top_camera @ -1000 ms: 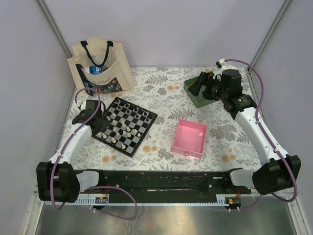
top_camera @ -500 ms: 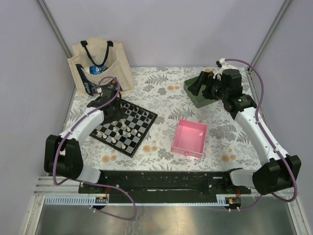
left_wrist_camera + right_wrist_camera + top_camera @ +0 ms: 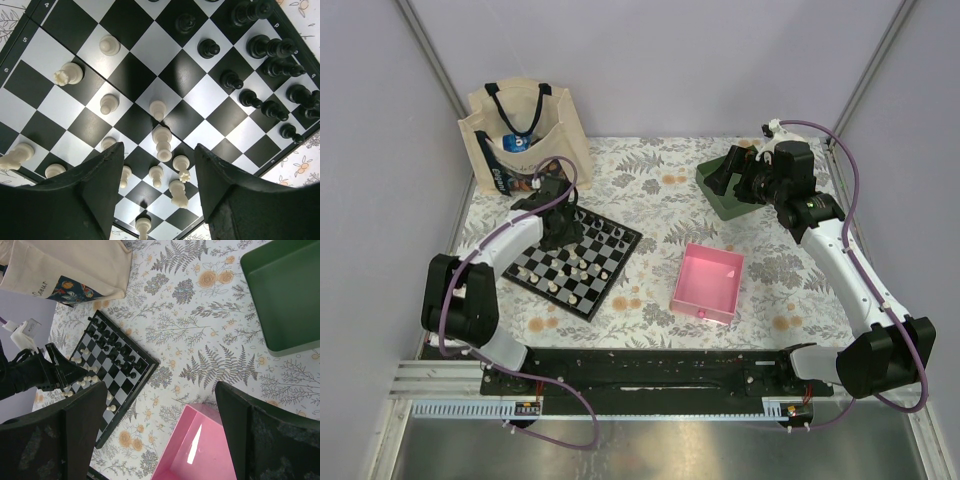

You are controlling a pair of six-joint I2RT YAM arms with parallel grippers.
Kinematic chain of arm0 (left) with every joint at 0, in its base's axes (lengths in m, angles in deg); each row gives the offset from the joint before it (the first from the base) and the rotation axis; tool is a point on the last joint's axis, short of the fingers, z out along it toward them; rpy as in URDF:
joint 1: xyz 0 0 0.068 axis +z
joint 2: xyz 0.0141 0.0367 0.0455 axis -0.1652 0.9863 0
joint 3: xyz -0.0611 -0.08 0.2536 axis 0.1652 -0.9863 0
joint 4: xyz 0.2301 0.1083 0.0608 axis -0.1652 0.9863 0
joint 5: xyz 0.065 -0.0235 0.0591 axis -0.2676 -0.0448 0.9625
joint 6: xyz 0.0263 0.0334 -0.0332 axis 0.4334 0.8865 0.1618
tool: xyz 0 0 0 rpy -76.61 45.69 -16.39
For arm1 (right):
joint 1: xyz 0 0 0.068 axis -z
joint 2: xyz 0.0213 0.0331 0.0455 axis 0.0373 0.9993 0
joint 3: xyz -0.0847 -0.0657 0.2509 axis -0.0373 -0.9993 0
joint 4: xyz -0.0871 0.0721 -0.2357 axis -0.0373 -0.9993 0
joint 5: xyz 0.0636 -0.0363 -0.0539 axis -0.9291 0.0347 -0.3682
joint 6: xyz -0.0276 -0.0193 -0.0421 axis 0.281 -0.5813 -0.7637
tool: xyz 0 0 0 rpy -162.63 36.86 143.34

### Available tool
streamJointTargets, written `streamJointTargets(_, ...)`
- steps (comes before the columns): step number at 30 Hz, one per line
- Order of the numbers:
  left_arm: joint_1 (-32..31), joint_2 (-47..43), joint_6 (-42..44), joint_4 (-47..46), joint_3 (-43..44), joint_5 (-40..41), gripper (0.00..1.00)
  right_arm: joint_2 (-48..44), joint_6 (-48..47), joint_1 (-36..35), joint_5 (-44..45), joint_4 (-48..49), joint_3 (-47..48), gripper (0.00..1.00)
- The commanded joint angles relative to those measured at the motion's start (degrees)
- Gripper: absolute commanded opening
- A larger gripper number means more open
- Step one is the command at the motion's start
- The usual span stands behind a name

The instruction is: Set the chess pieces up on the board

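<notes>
over the board's middle: left gripper (image 3: 159, 150), fingers apart, nothing between them, hanging above the white pieces (image 3: 162, 142). board (image 3: 610, 268) lies left of centre, turned diagonal. black pieces (image 3: 270, 47) lined up along its far-right edge, whites scattered mid-board and toward the near-left. right gripper (image 3: 160, 387) spread wide, empty, far right by the green tray (image 3: 718, 205). pink tray (image 3: 708, 282) sits right of the board.
</notes>
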Motion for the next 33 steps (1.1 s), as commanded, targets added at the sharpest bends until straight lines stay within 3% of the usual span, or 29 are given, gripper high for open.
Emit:
streamJointTargets(1, -0.2, 1.5, 0.7, -1.9, 2.2, -0.7, 0.58, -0.4, -0.5, -0.2, 0.6, 1.8, 0.0, 0.99)
streamJointTargets(25, -0.3, 4.8, -0.3, -2.8, 2.3, -0.9, 0.38, -0.1, -0.8, -0.2, 1.0, 1.6, 0.1, 0.99)
streamJointTargets(33, -0.4, 4.5, -0.3, -2.4, 1.8, -1.4, 0.38, 0.2, -0.9, -0.2, 1.0, 1.6, 0.1, 0.99)
